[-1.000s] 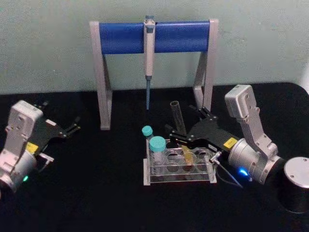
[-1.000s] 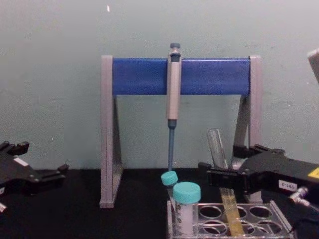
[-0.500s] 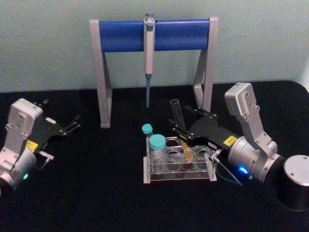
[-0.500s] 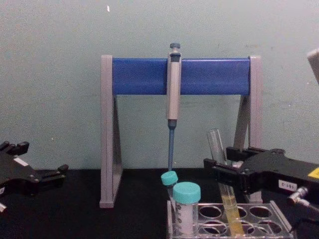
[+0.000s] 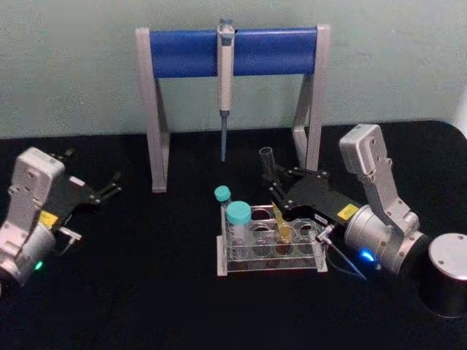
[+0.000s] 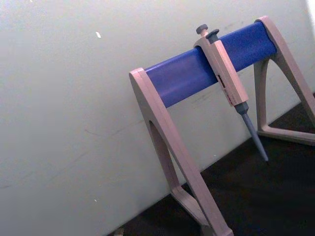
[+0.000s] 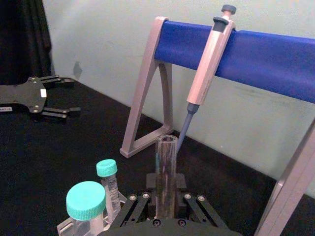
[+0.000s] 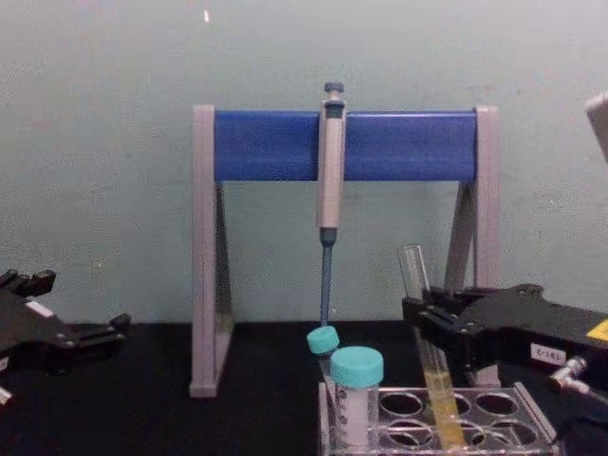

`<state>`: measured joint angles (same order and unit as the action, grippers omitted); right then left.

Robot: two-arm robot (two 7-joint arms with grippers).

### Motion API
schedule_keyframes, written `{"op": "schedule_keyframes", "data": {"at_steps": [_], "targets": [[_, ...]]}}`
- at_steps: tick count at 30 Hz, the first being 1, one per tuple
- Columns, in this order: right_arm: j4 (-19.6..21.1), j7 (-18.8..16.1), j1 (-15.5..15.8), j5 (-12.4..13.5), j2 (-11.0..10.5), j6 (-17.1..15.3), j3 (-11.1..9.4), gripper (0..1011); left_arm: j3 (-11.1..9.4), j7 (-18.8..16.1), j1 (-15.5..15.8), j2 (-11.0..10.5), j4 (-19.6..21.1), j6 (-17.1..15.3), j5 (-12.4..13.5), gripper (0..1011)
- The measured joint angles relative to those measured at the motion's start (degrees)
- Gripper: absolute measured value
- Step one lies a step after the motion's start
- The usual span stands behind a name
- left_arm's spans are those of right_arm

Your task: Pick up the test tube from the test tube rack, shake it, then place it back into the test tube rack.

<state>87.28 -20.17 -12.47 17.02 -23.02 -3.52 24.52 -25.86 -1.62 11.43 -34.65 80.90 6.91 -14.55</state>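
While the left gripper (image 5: 93, 166) sits parked at the left side of the black table (image 5: 146, 292), fingers spread wide, the head view shows the right gripper (image 5: 276, 188) reaching in from the right, clamped on the test tube (image 5: 267, 164) partway up its length. The tube leans, its open mouth tipped back toward the grey-and-blue pipette stand (image 5: 182, 53) and its yellow-filled lower end down in a hole of the clear test tube rack (image 5: 252, 268). Two teal-capped tubes (image 5: 238, 214) stand at the rack's left end, a pipette (image 5: 225, 73) hangs from the stand's blue bar, and a dark metal-topped cylinder (image 5: 446, 273) stands at far right

Left wrist view: the stand (image 6: 187, 76) and its hanging pipette (image 6: 226, 73) against a pale wall (image 6: 64, 98)

Right wrist view: the clear tube (image 7: 166, 172) rises between two black fingers closed against its sides, the capped tubes just beside it; farther off, the left gripper (image 7: 63, 96) lies spread open on the table

Chest view: the tube (image 8: 415, 275) slants slightly, mouth toward the left, gripped just above the rack's top plate (image 8: 494, 404), its yellow liquid inside the rack, to the right of the capped tubes
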Motion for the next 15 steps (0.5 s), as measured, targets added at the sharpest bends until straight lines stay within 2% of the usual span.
{"op": "schedule_keyframes", "data": {"at_steps": [15], "targets": [[0.01, -0.29, 0.14, -0.14, 0.08, 0.23, -0.35, 214, 0.00, 0.00, 0.00, 0.00, 0.00, 0.00, 0.00, 1001]]}}
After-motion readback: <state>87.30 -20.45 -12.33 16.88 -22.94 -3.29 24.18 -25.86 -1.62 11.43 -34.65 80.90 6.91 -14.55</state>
